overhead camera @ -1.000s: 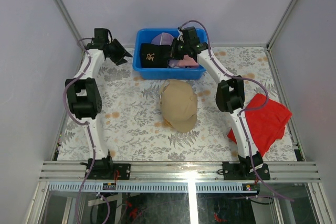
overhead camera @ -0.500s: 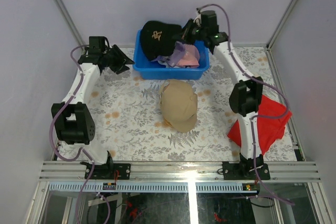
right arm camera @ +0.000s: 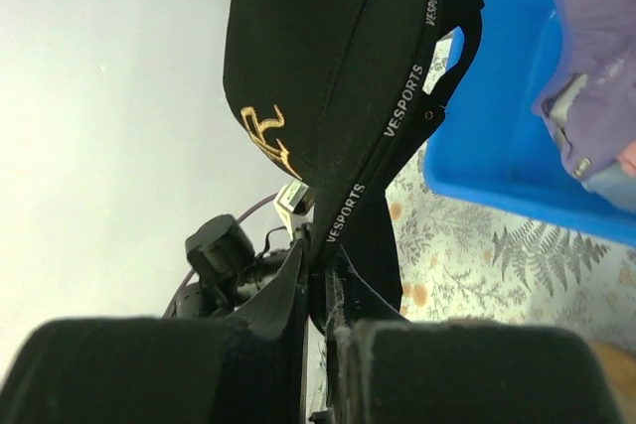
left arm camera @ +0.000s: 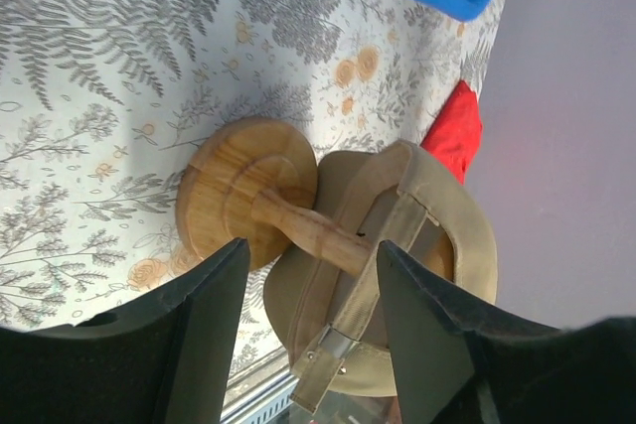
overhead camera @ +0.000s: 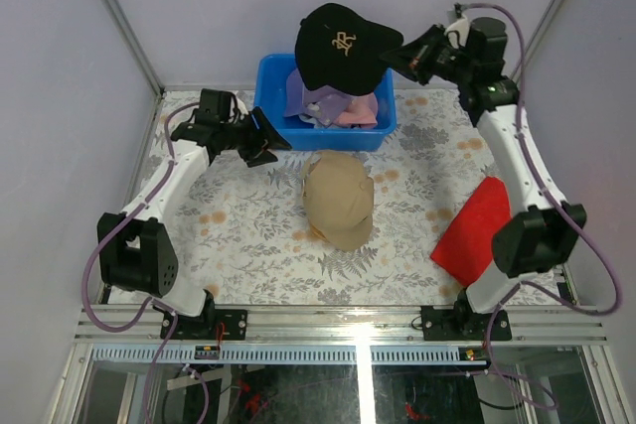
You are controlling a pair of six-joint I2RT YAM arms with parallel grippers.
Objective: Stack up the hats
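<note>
A black hat with a gold logo [overhead camera: 336,45] hangs in the air over the blue bin [overhead camera: 270,127]. My right gripper [overhead camera: 399,55] is shut on its front edge [right arm camera: 343,208], with the fabric pinched between the fingers. A tan hat [overhead camera: 339,198] sits on a wooden stand [left arm camera: 246,208] mid-table; from below its strap and buckle show [left arm camera: 350,333]. My left gripper [overhead camera: 266,142] stands open just left of the tan hat [left arm camera: 449,237], nothing between its fingers [left arm camera: 204,330]. A lavender hat [overhead camera: 316,101] and a pink hat [overhead camera: 360,112] lie in the bin.
A red cloth [overhead camera: 479,228] lies at the table's right side under the right arm. The bin [right arm camera: 502,151] stands at the back centre against the wall. The table is covered with a floral cloth [overhead camera: 248,235].
The right arm has lifted the black hat out of the bin and swung it up and to the right. The left arm has moved right toward the tan hat and its jaws have widened.
</note>
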